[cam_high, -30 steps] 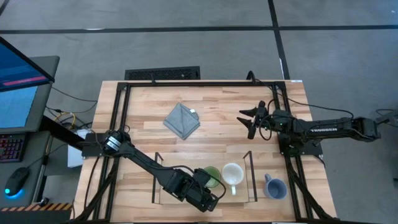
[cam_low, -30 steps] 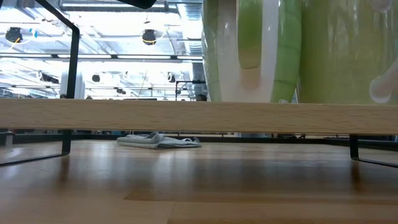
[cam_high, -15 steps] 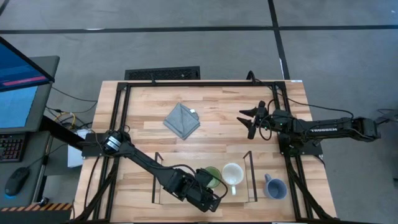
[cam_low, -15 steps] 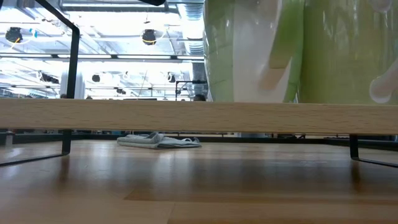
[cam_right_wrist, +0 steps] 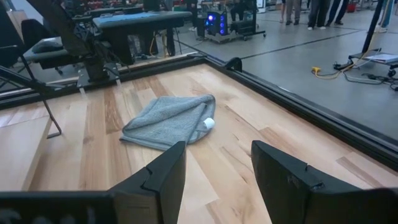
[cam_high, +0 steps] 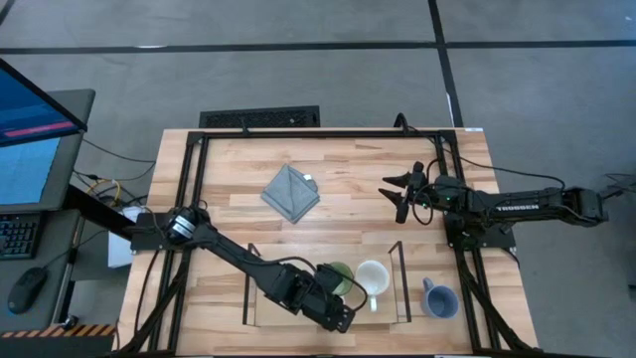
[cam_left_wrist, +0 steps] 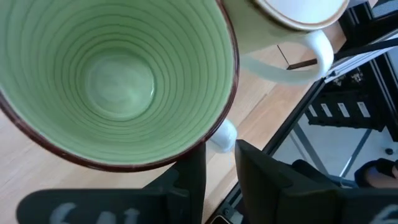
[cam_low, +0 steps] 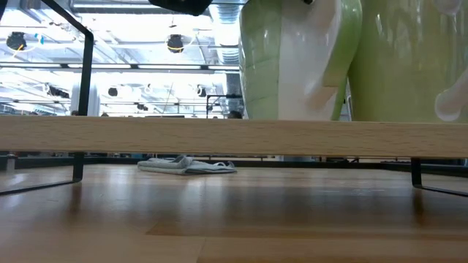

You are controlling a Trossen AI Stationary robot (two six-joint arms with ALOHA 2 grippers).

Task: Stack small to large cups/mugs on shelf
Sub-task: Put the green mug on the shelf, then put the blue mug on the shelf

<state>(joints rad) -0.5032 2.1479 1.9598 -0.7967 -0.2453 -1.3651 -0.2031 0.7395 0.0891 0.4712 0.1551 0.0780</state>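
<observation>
Two mugs on shelf [cam_high: 260, 310]: green mug [cam_high: 338, 279], cream mug [cam_high: 372, 277]

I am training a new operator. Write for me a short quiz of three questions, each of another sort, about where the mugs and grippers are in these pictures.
1. True or false: the blue-grey mug stands on the shelf.
2. Which mug does the left gripper grip? A) green mug B) cream-white mug C) none
3. Fill in: the right gripper hovers open over the table, beside the grey ____.

Key
1. False; it stands on the table, right of the shelf.
2. A, by its handle.
3. cloth
</observation>
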